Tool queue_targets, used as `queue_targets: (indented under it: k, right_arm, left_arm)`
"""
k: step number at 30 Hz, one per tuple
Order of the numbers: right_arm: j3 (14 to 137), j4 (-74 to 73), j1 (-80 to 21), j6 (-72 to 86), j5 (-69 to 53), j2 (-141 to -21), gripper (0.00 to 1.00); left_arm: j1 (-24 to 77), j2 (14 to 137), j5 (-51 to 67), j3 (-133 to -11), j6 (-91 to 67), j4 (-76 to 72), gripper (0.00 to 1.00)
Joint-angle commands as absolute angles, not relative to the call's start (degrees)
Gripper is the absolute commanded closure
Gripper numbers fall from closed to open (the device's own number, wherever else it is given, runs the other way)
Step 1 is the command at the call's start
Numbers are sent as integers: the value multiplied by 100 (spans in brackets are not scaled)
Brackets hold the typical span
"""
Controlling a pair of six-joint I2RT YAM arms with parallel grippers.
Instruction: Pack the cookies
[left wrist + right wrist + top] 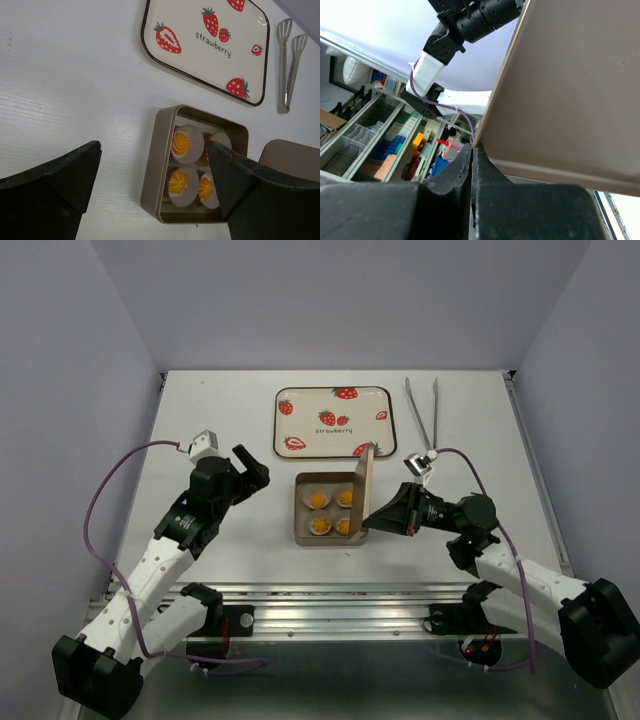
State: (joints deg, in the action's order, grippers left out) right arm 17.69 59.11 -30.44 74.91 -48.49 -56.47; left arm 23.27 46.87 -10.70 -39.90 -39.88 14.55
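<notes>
Several orange-yellow cookies [331,512] sit in white paper cups inside the square metal tin [300,511]; they also show in the left wrist view [181,143], partly hidden by a finger. My right gripper [366,523] is shut on the edge of the tin's lid [363,490], which stands nearly upright along the tin's right side. In the right wrist view the lid [570,80] fills the upper right, pinched at its edge by my gripper [472,150]. My left gripper [250,472] is open and empty, left of the tin.
A cream tray with strawberry prints [333,421] lies behind the tin. Metal tongs [424,415] lie to its right. The table's metal rail [330,595] runs along the near edge.
</notes>
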Motion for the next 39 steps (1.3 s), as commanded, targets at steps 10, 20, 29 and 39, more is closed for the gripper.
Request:
queue_targets:
  k: [10,20,29,39]
  right_arm:
    - [880,7996,-2689,8444,-4834,-5651,99]
    - [457,9211,-2374,9096,-4983,-6126,95]
    - [352,8965,-2065,9176,-5168,-5880,89]
    - [237,8139,-1759,8974,-5379,-5441,84]
  left_arm:
    - [2355,4720,-1248,-4175,-3893,1397,1]
    - [2355,4851,-1204,-4210,-3876,1389,1]
    - [2347,4834,-1283,-4236,-3885,1433,1]
    - [2355,4896,-1301,-4271,-3867,1459,1]
